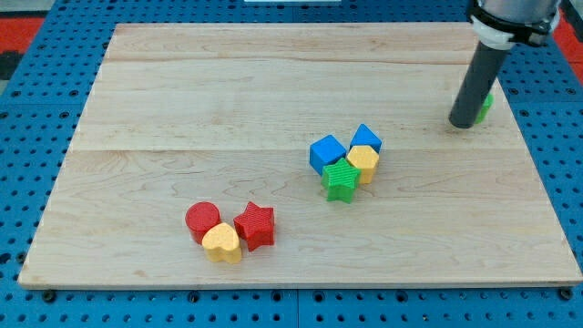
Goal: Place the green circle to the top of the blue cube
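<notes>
The green circle (484,107) is at the view's right, mostly hidden behind the dark rod; only a green sliver shows at its right side. My tip (463,124) rests on the board, touching the circle's left side. The blue cube (327,152) sits near the board's middle, well to the left of and below my tip. It touches a green star (341,181) below it.
A second blue block (366,139) and a yellow block (363,162) sit just right of the blue cube. A red cylinder (202,219), a yellow heart (221,242) and a red star (255,225) cluster at the lower left. The wooden board (182,109) lies on a blue pegboard.
</notes>
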Tool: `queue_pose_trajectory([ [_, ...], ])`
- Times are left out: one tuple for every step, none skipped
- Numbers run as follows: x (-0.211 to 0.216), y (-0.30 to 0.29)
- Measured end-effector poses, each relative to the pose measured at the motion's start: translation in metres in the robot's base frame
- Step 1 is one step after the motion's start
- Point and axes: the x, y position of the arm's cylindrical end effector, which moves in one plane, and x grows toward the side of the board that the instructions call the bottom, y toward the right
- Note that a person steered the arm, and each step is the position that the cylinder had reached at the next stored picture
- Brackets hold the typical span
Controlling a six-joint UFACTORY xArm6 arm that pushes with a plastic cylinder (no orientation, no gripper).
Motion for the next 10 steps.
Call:
queue_pose_trajectory([
  [0.015, 0.006],
  [-0.005, 0.069],
  [-0.039, 0.049],
  [-0.029, -0.029],
  [-0.025, -0.093],
  [-0.045, -0.094],
  [-0.034, -0.124],
  [-0.028, -0.159],
  [-0.023, -0.165],
  [-0.038, -0.188],
])
